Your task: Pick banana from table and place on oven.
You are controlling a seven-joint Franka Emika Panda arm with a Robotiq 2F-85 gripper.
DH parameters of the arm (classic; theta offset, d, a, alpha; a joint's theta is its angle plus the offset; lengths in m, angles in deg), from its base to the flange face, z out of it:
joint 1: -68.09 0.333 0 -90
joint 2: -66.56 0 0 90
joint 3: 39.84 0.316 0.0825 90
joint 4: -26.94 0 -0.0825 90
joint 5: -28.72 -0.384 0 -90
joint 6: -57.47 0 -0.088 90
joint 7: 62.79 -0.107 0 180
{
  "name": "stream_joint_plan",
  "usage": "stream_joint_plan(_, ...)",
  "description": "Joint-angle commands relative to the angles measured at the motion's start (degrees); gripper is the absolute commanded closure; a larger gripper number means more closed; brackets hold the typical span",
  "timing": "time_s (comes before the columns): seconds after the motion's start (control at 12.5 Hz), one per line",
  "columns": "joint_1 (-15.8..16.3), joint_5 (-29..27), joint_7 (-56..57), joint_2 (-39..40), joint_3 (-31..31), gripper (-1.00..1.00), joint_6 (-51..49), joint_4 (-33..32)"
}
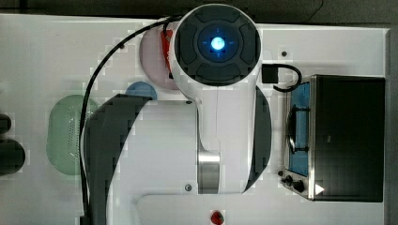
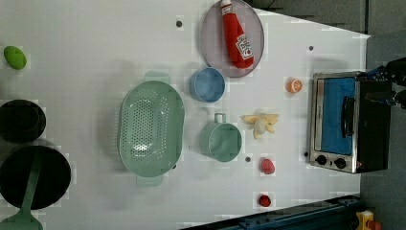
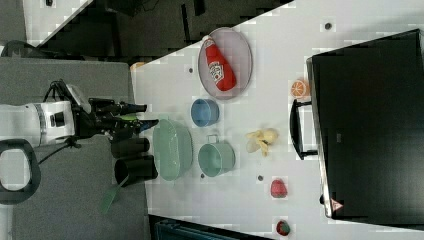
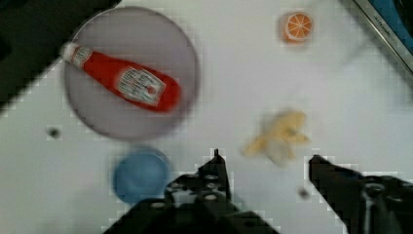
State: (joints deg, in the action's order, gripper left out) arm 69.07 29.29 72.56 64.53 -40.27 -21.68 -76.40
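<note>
The pale-yellow banana (image 2: 261, 124) lies on the white table (image 2: 95, 38), a short way from the oven (image 2: 342, 122) door. In the right view the banana (image 3: 261, 140) sits between the green mug and the oven (image 3: 370, 125), whose black top is bare. My gripper (image 4: 265, 163) is open, with the banana (image 4: 280, 136) far below its dark fingertips (image 4: 216, 163) and not touching them. The right view shows the gripper (image 3: 147, 115) held well above the table, with nothing in it. The arm hides the banana in the top view, where the oven (image 1: 349, 136) stands at the right.
A ketchup bottle (image 2: 237, 36) lies on a grey plate (image 2: 210, 43). A blue bowl (image 2: 207, 85), a green mug (image 2: 221, 140) and a green colander (image 2: 151, 128) stand nearby. An orange slice (image 2: 294, 86) and two red toys (image 2: 267, 166) lie near the oven. Black pots (image 2: 33, 175) sit at the left view's left.
</note>
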Motion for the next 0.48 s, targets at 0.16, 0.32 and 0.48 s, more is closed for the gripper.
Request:
stream_joint_plan(0.16, -1.68, 0.82, -4.42, -31.2, -1.72, -0.81, -12.84, -18.14)
stream_joint_plan(0.32, -1.68, 0.83, -4.42, -31.14, -1.72, -1.0, -12.8, -18.3)
stream_joint_plan(0.48, -1.67, 0.83, -4.42, -30.43, -1.71, -1.0, -11.96, -19.05)
